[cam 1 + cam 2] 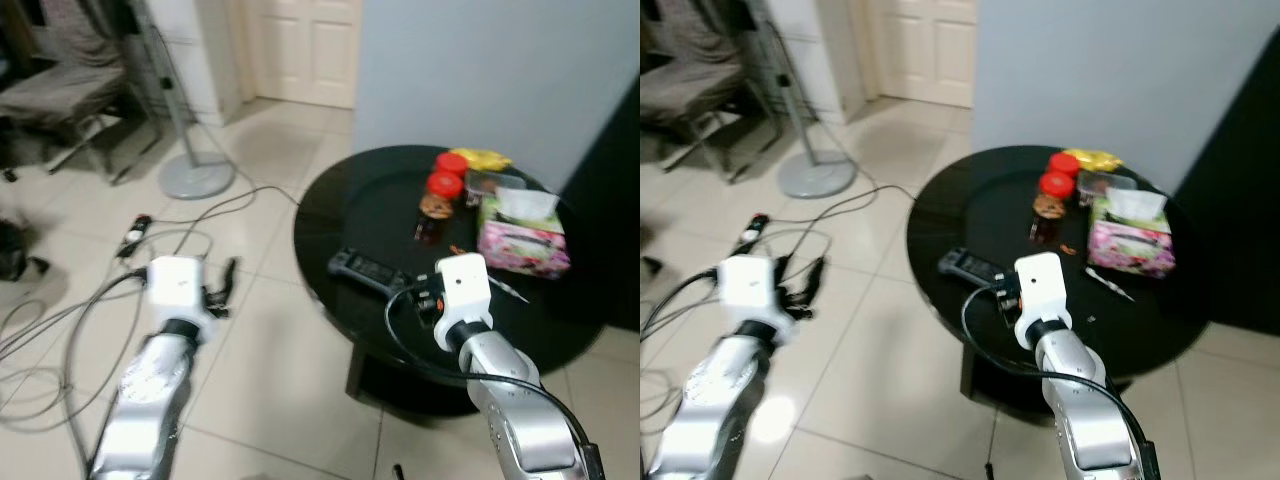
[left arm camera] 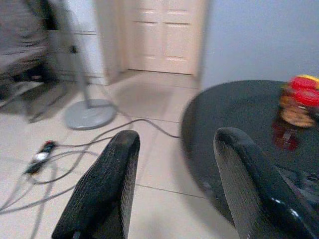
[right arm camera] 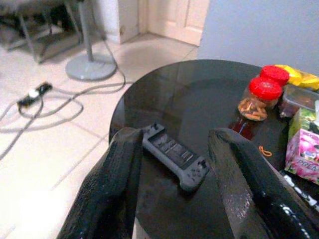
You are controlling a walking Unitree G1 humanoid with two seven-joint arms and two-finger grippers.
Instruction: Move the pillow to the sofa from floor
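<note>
The left end effector hangs over the tiled floor with its two black fingers spread wide and nothing between them. The right end effector is spread wide too, with nothing in it, and it hangs over the near edge of the round black bench. A dark game controller lies on the bench just past those fingers. Farther back stand two jars with red lids and a flowery tissue box (they sit close together). Grey cables curl over the floor near a fan stand. I cannot tell where the pillow is.
</note>
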